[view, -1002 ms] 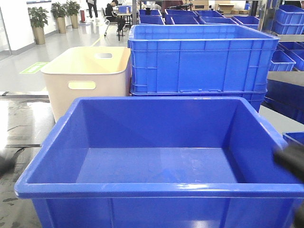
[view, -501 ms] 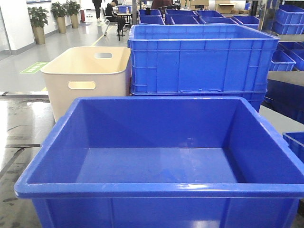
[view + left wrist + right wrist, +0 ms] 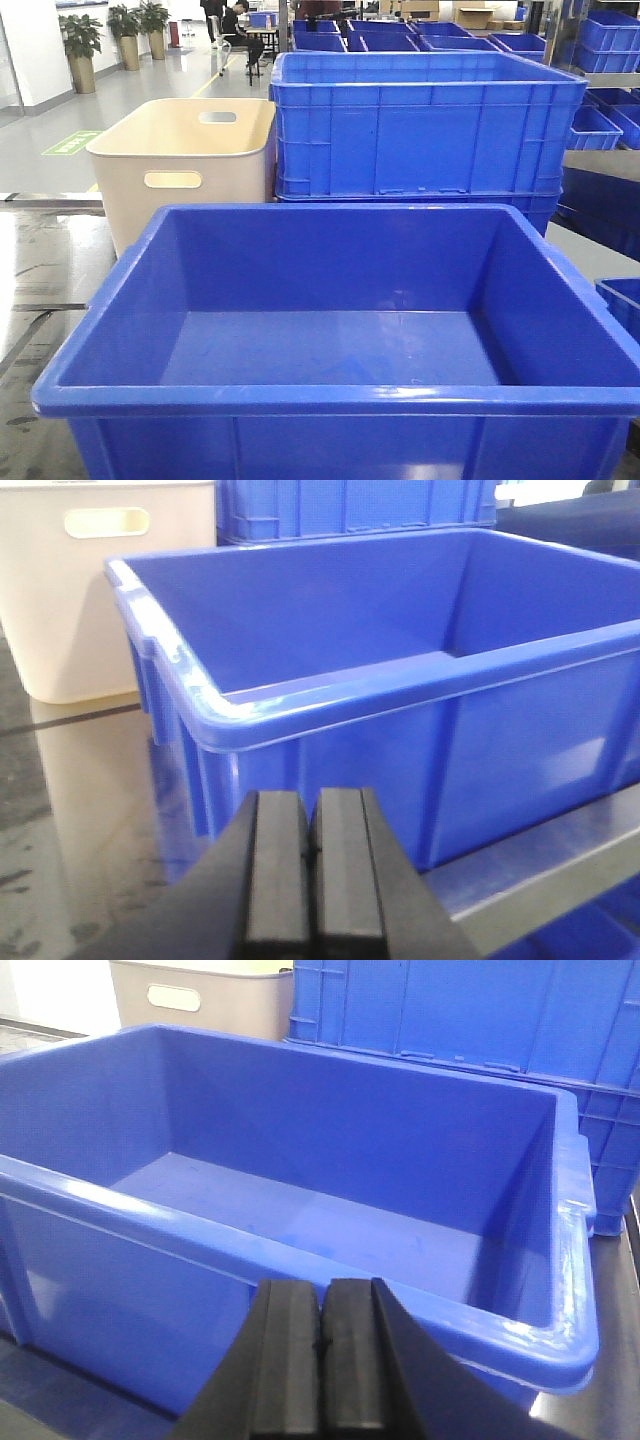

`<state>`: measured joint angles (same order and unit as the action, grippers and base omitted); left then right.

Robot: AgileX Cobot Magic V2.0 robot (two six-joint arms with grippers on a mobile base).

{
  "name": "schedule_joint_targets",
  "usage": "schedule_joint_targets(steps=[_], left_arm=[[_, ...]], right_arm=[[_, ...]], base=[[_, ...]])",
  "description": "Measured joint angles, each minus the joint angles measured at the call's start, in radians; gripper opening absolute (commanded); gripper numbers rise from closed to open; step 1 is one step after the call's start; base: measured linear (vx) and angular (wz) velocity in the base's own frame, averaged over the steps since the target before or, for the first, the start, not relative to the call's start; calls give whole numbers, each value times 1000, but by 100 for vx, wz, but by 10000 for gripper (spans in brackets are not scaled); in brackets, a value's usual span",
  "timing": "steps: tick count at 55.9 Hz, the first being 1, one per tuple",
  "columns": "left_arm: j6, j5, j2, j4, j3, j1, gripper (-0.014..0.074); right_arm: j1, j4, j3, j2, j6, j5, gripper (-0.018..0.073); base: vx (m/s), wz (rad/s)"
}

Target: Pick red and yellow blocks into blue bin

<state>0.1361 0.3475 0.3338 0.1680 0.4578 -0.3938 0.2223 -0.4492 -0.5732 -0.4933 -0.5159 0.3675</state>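
The blue bin (image 3: 330, 400) with smooth tapering walls and a rolled rim fills the foreground; what shows of its inside is bare. It also shows in the left wrist view as the blue bin (image 3: 330, 695) and in the right wrist view as the blue bin (image 3: 300, 1250). My left gripper (image 3: 312, 855) is shut with nothing between its pads, outside the bin's near left corner. Shut and holding nothing too, my right gripper (image 3: 322, 1345) sits outside the bin's near right wall. The red and yellow blocks are out of view.
A cream tub (image 3: 185, 160) with handle slots stands behind the bin at the left. A ribbed blue crate (image 3: 425, 125) stands behind at the right, with more blue crates (image 3: 600, 45) beyond. A grey tabletop (image 3: 40, 270) lies left of the bin.
Two seconds ago dark blurred shapes showed at the front view's left and right edges; they have left that view. The bin and tubs have not moved.
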Motion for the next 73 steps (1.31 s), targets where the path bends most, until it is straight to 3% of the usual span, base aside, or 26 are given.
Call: schedule_joint_targets(steps=[8, 14, 24, 42, 73], left_arm=[[42, -166, -44, -9, -111, 67, 2], [93, -284, -165, -10, -260, 183, 2], [117, -323, -339, -10, -465, 298, 2], [118, -104, -345, -11, -484, 309, 2], [118, -86, -345, -11, -484, 309, 2]], right_arm=[[0, 0, 0, 2, 0, 0, -8], [0, 0, 0, 2, 0, 0, -8], [0, 0, 0, 3, 0, -1, -8], [0, 0, 1, 2, 0, 5, -8], [0, 0, 1, 2, 0, 8, -7]], base=[[0, 0], [0, 0], [0, 0], [0, 0], [0, 0]])
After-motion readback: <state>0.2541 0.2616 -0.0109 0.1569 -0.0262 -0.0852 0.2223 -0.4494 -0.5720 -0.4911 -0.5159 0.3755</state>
